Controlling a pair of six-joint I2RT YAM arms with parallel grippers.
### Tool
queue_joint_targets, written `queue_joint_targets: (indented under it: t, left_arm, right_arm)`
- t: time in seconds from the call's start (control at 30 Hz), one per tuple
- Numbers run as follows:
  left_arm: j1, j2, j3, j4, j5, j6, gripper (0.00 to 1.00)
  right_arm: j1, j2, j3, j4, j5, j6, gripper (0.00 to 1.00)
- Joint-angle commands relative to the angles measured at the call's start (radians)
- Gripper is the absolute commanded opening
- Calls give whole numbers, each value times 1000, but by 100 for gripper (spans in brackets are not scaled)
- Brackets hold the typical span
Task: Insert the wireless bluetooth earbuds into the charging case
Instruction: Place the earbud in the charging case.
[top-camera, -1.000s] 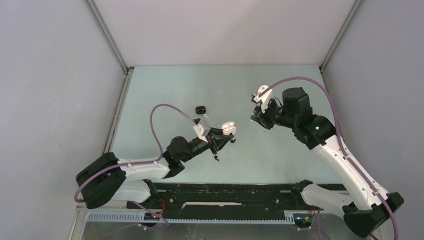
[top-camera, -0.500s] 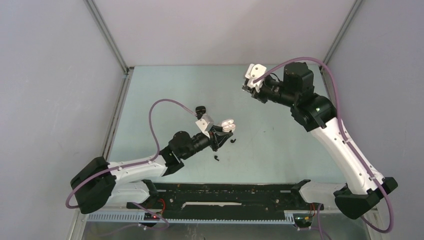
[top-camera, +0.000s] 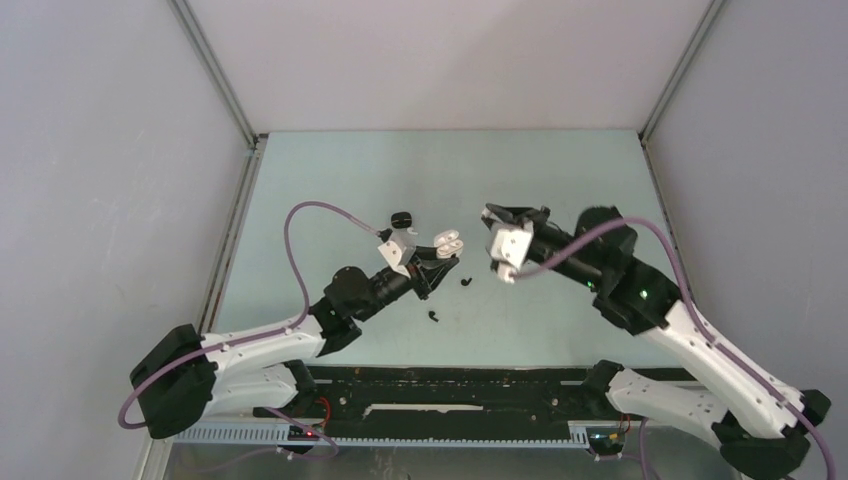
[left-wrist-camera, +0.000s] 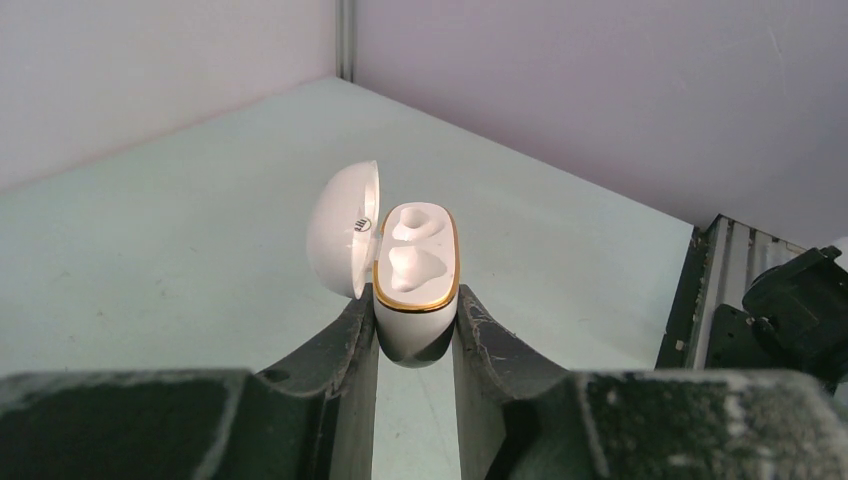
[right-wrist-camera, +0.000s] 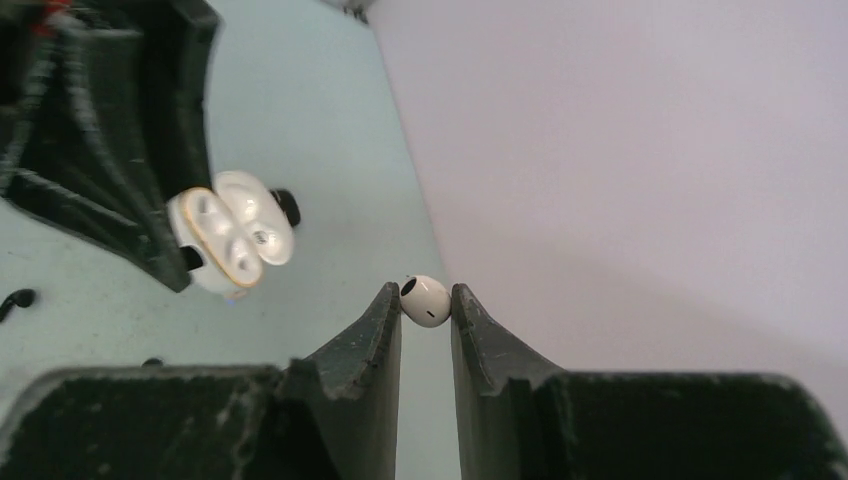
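A white earbud (right-wrist-camera: 429, 302), smooth, glossy and egg-like with a small dark opening on its upper left, sits pinched at the very tips of the right hand (right-wrist-camera: 426, 296). The hand's two dark, scuffed fingers (right-wrist-camera: 385, 330) are nearly closed, with only the bud between them. It is held in the air near the middle of the right wrist view.

Well to the upper left of the bud in that view is the charging case (left-wrist-camera: 415, 290), a pebble-shaped shell of shiny white plastic. The left hand (left-wrist-camera: 415, 305) has closed tightly on the sides of its lower half and holds it off the bench (top-camera: 560, 180). The case's lid stands open, hinged to the left. A thin gold rim rings the base, and both moulded wells inside are bare.

In the top view the two hands face each other at centre frame, close but apart. Two black earbuds (top-camera: 465, 281) lie on the pale, matte bench just below the case, one further down than the other. A small black rounded object (top-camera: 402, 217) rests to the case's upper left.
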Motion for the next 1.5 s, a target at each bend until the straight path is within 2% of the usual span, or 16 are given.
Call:
queue_joint_targets:
  t: [0.0,0.13,0.27,0.43,0.77,1.0,1.27,1.47]
  left_arm:
    - [1,-47,-51,131,15,64,0]
    - [1,-68,-92,174,24,72,0]
    - [-5,-64,-119,253,60,105,0]
    - [-19,-51,-125,264,52,145,0]
    - [-48,-48,-150,297,2,232,0]
    - [-63,-3,-204,437,-63,269,0]
    - [-71,-10,-219,468,-73,275,0]
    - [-82,-15,-226,468,-76,291,1]
  right_arm:
    - [115,-160,-145,192,32,-182,0]
    - [200,-222,-256,242,84,-261,0]
    - [254,-214,-275,263,165,-240,0]
    - [291,-198,-275,297,249,-161,0]
    - [347,-191,-275,272,297,-58,0]
    - [375,-175,-286,298,332,-16,0]
    - [420,-175,-380,468,345,-73,0]
    - [435,-163,-410,507,323,-89,0]
